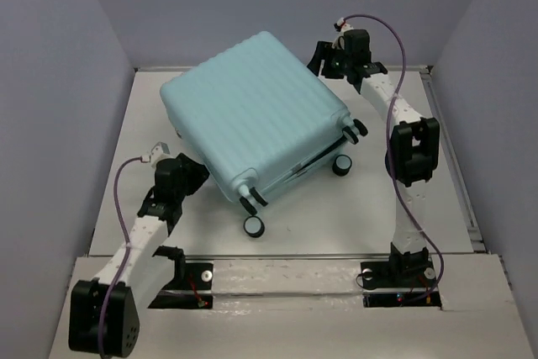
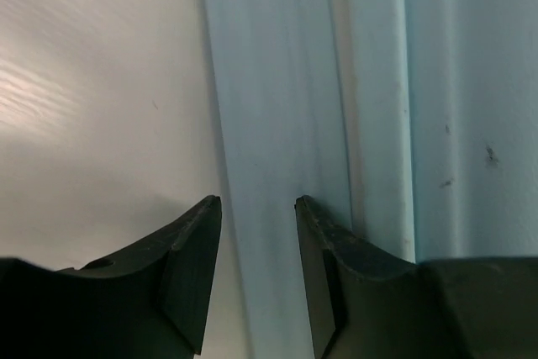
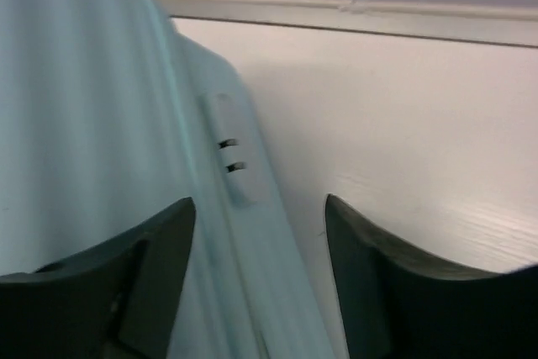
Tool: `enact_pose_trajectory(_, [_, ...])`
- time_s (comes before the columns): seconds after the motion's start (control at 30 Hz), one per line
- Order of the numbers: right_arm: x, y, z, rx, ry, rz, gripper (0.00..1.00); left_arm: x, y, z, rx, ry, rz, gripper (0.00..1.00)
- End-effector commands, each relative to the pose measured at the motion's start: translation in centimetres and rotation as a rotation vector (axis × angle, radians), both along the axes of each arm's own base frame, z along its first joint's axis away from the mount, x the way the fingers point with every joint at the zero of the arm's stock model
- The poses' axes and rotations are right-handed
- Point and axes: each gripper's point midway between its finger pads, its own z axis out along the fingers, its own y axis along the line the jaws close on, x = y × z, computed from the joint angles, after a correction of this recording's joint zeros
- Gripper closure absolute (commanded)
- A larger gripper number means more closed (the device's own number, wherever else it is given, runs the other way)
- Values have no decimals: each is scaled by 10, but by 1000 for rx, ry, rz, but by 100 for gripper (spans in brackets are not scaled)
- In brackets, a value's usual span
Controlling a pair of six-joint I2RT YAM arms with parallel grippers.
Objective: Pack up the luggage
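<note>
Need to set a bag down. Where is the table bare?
Widest: white tabletop between the pale aqua ribbed hard-shell suitcase's black wheels and the right arm. Also a strip along the left wall. Crowded near left gripper and right gripper.

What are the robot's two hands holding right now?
Nothing: the left gripper and right gripper both stand open beside the pale aqua ribbed hard-shell suitcase.

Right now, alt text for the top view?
An aqua suitcase lies flat and skewed on a white table, wheels toward the near right. The left tool sits at its near-left edge, the right tool at its far-right corner.
</note>
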Motion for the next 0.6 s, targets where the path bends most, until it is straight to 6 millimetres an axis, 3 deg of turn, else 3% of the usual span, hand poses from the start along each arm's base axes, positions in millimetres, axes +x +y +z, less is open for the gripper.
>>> enact_pose_trajectory(0.0, [-38,84,60,103,-15,216,18,-49,-64,42,-54,-19,-322,44])
enact_pose_trajectory(0.07, [-28,73,76,122,-31,182,7,-47,-38,81,59,-105,-228,37])
enact_pose_trajectory(0.1, [-25,65,81,122,-29,161,5,-40,-24,128,143,-205,-189,34])
enact_pose_trajectory(0.17, [-14,40,111,123,-85,98,0,-38,2,166,248,-256,-88,29])
enact_pose_trajectory(0.2, [-13,30,117,121,-88,78,0,-39,10,212,265,-343,-49,28])
enact_pose_trajectory(0.23, [-10,10,136,123,-121,41,0,-40,16,234,299,-394,-31,27])
enact_pose_trajectory(0.3, [-11,-11,154,124,-146,2,0,-43,25,270,320,-472,18,24])
enact_pose_trajectory(0.33, [-15,-20,162,121,-153,-12,0,-48,28,300,317,-534,39,24])
enact_pose_trajectory(0.37, [-27,-31,184,106,-198,-24,5,-43,28,310,332,-548,41,24])
enact_pose_trajectory(0.4, [-35,-35,194,90,-221,-29,10,-42,27,332,328,-589,44,24])
enact_pose_trajectory(0.43, [-45,-38,203,73,-246,-24,18,-37,25,342,330,-605,38,23])
enact_pose_trajectory(0.47, [-70,-41,220,83,-264,-7,77,-14,16,338,349,-573,7,22])
enact_pose_trajectory(0.5, [-88,-33,227,92,-268,24,93,-5,11,351,346,-588,-6,23])
enact_pose_trajectory(0.53, [-107,-25,230,82,-283,64,93,9,4,353,348,-586,-31,22])
enact_pose_trajectory(0.57, [-150,-5,225,66,-280,128,93,41,-10,338,353,-535,-87,23])
